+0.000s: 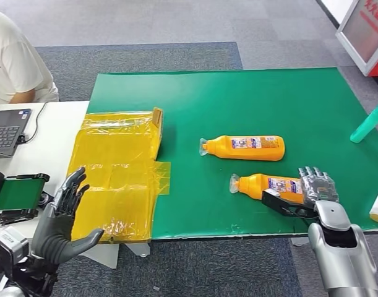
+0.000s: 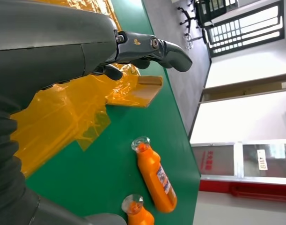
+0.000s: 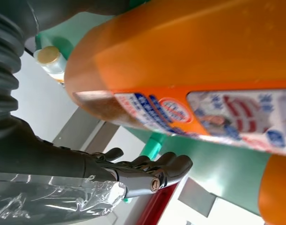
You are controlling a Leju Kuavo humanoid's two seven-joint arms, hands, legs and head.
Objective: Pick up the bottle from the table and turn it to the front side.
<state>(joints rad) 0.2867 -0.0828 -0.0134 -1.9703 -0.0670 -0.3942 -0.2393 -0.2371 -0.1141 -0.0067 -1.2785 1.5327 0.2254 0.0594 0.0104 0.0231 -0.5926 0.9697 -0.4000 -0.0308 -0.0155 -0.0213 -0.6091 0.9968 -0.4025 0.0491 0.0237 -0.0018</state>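
Your right hand point(image 1: 317, 189) is open at the near bottle point(image 1: 266, 185) lying at five o'clock on the green surface point(image 1: 271, 99); smooth, rigid plastic, so grip mid-body. Left hand point(image 1: 65, 213) hangs released.

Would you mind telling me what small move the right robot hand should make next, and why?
Probably close and lift: the right robot hand already lies around the base end of the nearer orange bottle, which rests flat on the green mat, its fingers apparently not yet tight.
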